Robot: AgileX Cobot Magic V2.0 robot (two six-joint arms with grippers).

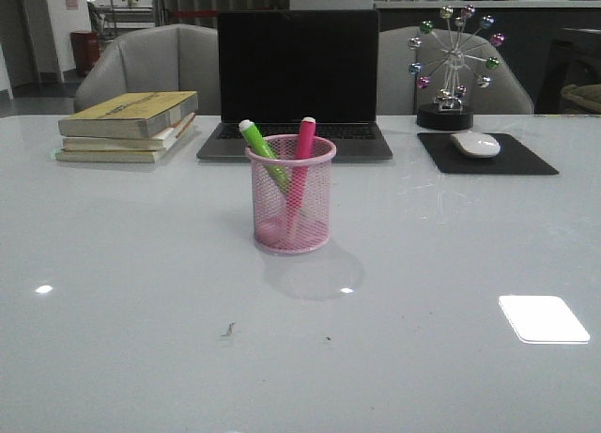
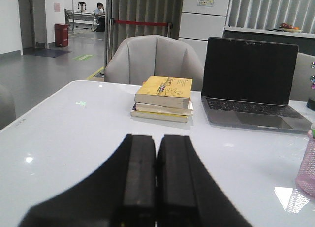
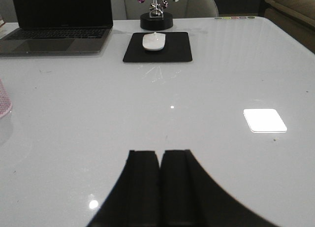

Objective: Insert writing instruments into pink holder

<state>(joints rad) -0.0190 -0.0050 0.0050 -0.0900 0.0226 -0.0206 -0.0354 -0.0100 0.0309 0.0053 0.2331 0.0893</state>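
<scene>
Pink holder (image 1: pixel 291 194) — a round wire-mesh cup with a solid rim and base — stands upright near the middle of the white bench (image 1: pixel 122 292), a little toward the far edge. Two highlighters stand inside it, both leaning and poking out above the rim. The green highlighter (image 1: pixel 262 151) tilts toward the bench's left edge, its pale cap uppermost. The pink highlighter (image 1: pixel 301 156) rises more steeply beside it, its pale cap also on top. Their lower ends show through the mesh, close together.

Along the far edge, a stack of books (image 1: pixel 130 126) with a yellow cover on top lies toward the left corner. An open laptop (image 1: pixel 297 84) with a dark screen sits directly behind the holder. Toward the far right, a white mouse (image 1: pixel 475 144) rests on a black mouse pad (image 1: pixel 486 155), and a small ferris-wheel ornament (image 1: pixel 454 65) with coloured balls stands just behind the pad. Two grey chairs (image 1: pixel 155 61) are beyond the bench.

Neither arm appears in the front view. In the left wrist view, the left gripper (image 2: pixel 156 180) is clenched, its black fingers pressed together with nothing between them, held above the bench — the holder's pink mesh is just visible at the picture's edge. In the right wrist view, the right gripper (image 3: pixel 160 185) is likewise closed and holds nothing, over bare bench surface.
</scene>
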